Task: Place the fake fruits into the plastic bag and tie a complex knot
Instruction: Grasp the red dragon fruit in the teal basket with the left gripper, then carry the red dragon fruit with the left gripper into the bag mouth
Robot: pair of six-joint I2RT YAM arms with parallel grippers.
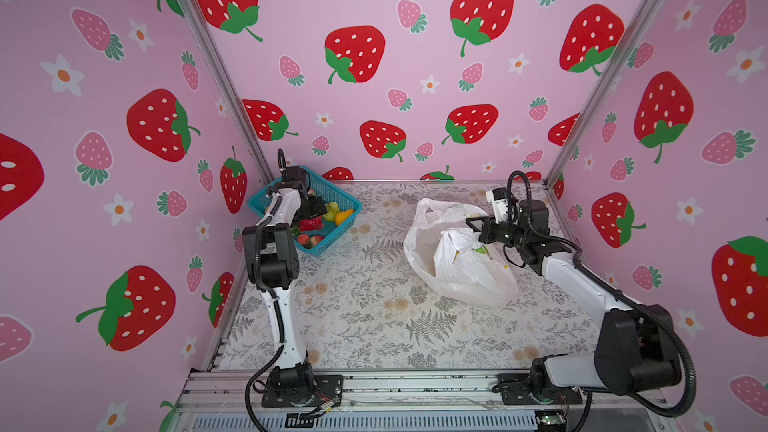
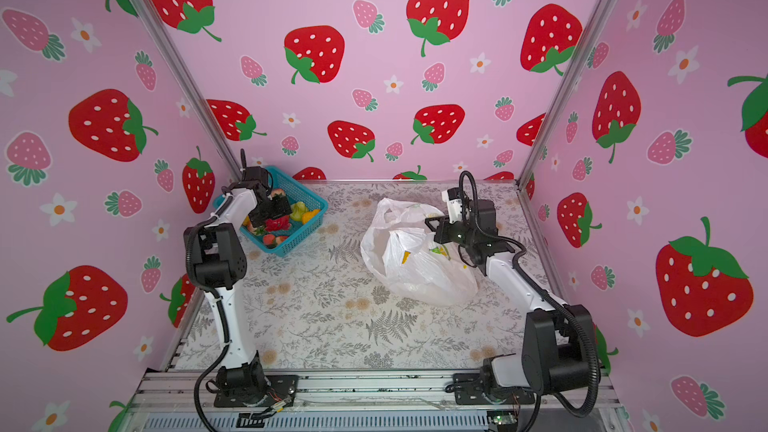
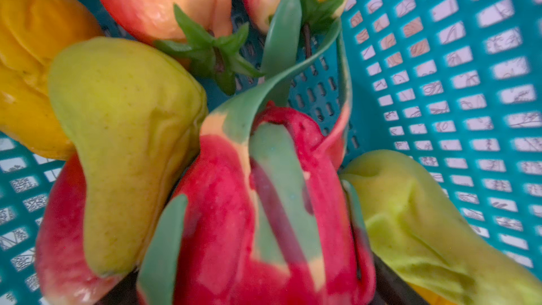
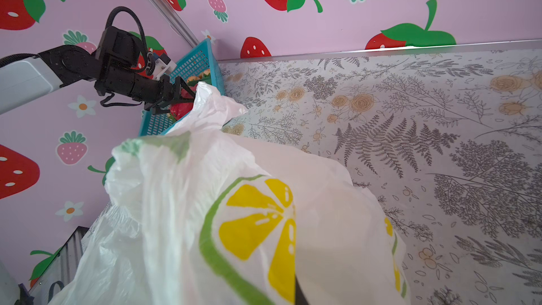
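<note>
In the teal basket (image 1: 347, 201) at the far left corner of the counter (image 1: 353, 326), the left end effector (image 4: 177, 101) is down with fingers spread around the red fake fruit (image 3: 258, 206). Right of centre, the right end effector (image 1: 473, 224) is pressed together, pinching the raised rim of the plastic bag (image 1: 461, 272).

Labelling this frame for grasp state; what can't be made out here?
- Plastic bag contents: both top views, crumpled film hides them.
- Right gripper fingertips: right wrist view, bag mostly covers them.
- Left gripper contact with red fruit: left wrist view blurred; too small in top views.
</note>
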